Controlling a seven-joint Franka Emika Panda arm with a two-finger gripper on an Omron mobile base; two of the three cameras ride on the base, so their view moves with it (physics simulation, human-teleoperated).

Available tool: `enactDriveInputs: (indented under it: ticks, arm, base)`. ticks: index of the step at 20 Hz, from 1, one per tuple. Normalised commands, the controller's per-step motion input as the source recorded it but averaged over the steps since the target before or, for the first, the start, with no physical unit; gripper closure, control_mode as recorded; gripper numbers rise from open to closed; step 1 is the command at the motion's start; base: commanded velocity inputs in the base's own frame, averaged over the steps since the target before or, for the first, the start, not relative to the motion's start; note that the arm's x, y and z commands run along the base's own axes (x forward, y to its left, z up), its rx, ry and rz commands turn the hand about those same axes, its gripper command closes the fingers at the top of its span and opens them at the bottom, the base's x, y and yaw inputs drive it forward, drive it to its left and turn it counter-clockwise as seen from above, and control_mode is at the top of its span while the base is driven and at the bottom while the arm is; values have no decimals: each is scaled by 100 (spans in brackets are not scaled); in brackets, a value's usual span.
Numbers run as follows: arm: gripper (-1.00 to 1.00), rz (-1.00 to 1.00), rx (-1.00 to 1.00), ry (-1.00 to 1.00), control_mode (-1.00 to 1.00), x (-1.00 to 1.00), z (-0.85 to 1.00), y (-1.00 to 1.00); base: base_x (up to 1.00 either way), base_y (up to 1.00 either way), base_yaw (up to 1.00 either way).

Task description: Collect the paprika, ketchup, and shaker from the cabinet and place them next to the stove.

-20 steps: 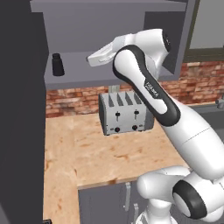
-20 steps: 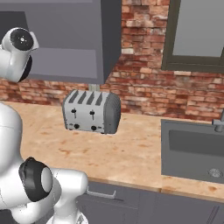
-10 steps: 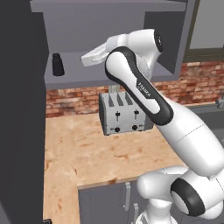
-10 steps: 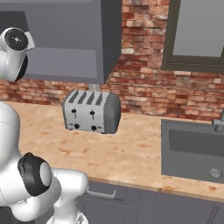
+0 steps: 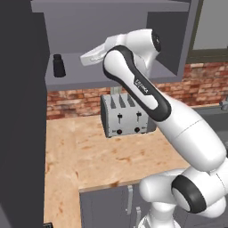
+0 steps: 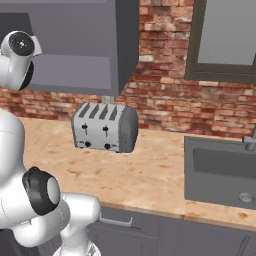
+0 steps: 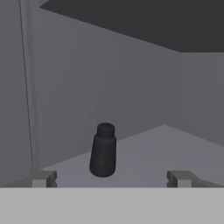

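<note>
Progress judged as somewhere in the collecting, with at least one item not yet fetched: shaker (image 5: 59,65) upright on the lower shelf of the open cabinet (image 5: 111,13), near the left end, alone on that shelf as far as visible. Paprika and ketchup not to be made out on the shelf, nor anywhere on the counter (image 5: 89,151); whether already carried off or never in this compartment, cannot be told. Stove likewise outside what can be seen, so no telling what, if anything, stands beside it. Gripper (image 7: 109,179) spread to its widest, empty, pointed into the cabinet at shelf height with the shaker straight ahead between the two finger tips yet clearly apart from them, not touched. From the left base view, hand (image 5: 95,53) level with the shelf, just right of the shaker, short of it. Cabinet interior plain grey, back wall and side wall bare, nothing else inside the visible compartment; upper shelf mostly hidden. Toaster (image 6: 104,128) on the counter below against the brick wall (image 6: 165,100), slots empty as far as can be seen; sink (image 6: 220,170) to the right with nothing visible in the basin. Left to do, by judgement: close on the shaker, lift it clear, carry it to the stove side, set it down
</note>
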Motion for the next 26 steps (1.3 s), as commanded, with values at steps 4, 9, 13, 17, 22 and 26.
enactDriveInputs:
  ticks: [4, 9, 13, 17, 22, 26]
  arm:
    - [-100, 0, 3, 8, -100, 30, 0, 1]
    - [-100, 0, 1, 4, -100, 11, 0, 10]
    - [-100, 0, 0, 3, -100, 2, -1, 27]
    - [-100, 0, 0, 2, -100, 9, -2, 29]
    - [-100, 0, 0, 1, -100, 12, 0, 8]
    - [-100, 0, 0, 0, -100, 0, 0, 0]
  base:
    - [0, 0, 0]
    - [0, 0, 0]
    - [0, 0, 0]
    - [0, 0, 0]
    - [0, 0, 0]
    - [0, 0, 0]
